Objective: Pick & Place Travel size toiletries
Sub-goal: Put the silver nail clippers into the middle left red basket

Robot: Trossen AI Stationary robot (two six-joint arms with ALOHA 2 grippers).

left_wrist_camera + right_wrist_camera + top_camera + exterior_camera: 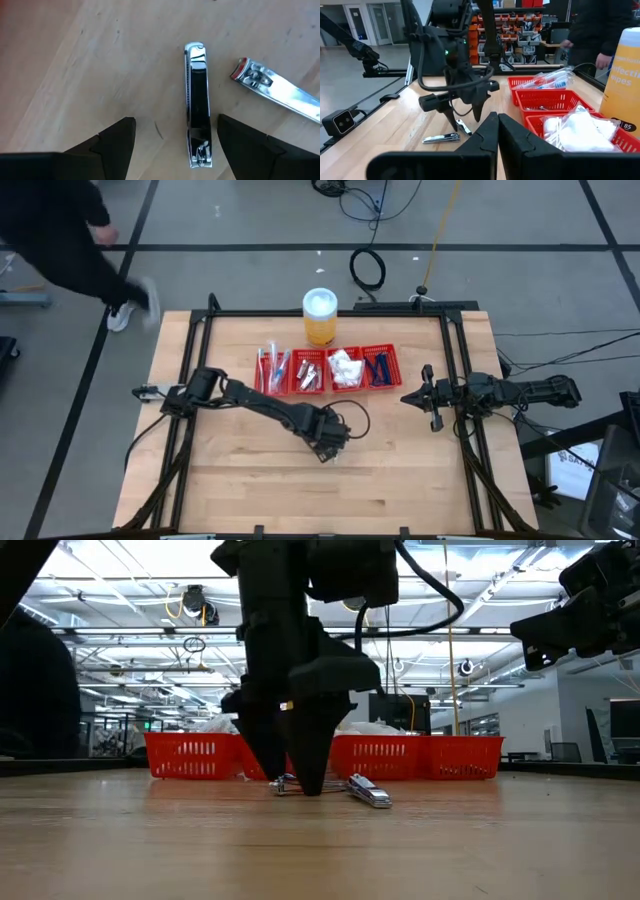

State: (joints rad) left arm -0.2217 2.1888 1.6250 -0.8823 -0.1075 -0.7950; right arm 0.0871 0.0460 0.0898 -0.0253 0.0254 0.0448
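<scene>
Left gripper (pixel 172 145): jaws apart, straddling one nail clipper (pixel 198 105) on the table (pixel 250 480), not gripping.
Second clipper (pixel 272 90): at 2 o'clock, cut off.
Right gripper (pixel 432 398): shut, empty, 3 o'clock of the tray (pixel 325 392).

My own left gripper (pixel 300 775) blocks the low view, hiding most of one nail clipper (pixel 285 785). The second clipper (pixel 277 92) runs off my wrist picture's edge. From overhead the red tray (pixel 327 392) holds nail clippers, a white bundle and blue items.
</scene>
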